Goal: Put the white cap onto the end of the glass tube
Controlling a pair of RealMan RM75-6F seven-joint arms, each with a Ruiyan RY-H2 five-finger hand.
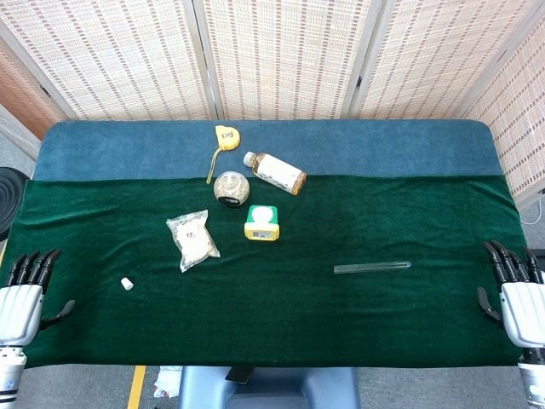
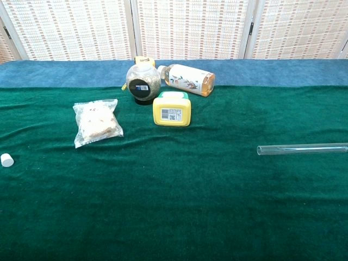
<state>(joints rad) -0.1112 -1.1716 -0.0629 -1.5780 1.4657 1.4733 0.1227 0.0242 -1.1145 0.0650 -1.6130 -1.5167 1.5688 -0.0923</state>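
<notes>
nothing is held yet. the left robot hand [image 1: 24, 291] hovers over the left edge of the tabletop [image 1: 281, 315], fingers stretched and apart, empty — the right robot hand [image 1: 517, 290] mirrors it at the right edge, also spread and empty. neither shows in the chest view.

the white cap [image 1: 126, 284] sits on the green cloth near the left robot hand, well apart from the glass tube [image 1: 372, 267], which lies flat on the right half, running left to right. in the chest view the tube's near end looks open, while the head view suggests the far right end is rounded, so the cap probably belongs on the left end.

the step in hand looks like two pickups: left for the cap, right for the tube. the cap is small and low, so a thumb-and-fingertip pinch from above should suit it, leaving its opening free. the tube may roll on the cloth and is brittle — close on it gently, mid-length or toward the rounded end, keeping the open end clear.

the packet [image 1: 192, 239], yellow box [image 1: 261, 222], round jar [image 1: 231, 187] and bottle [image 1: 275, 172] lie behind, out of the way.
</notes>
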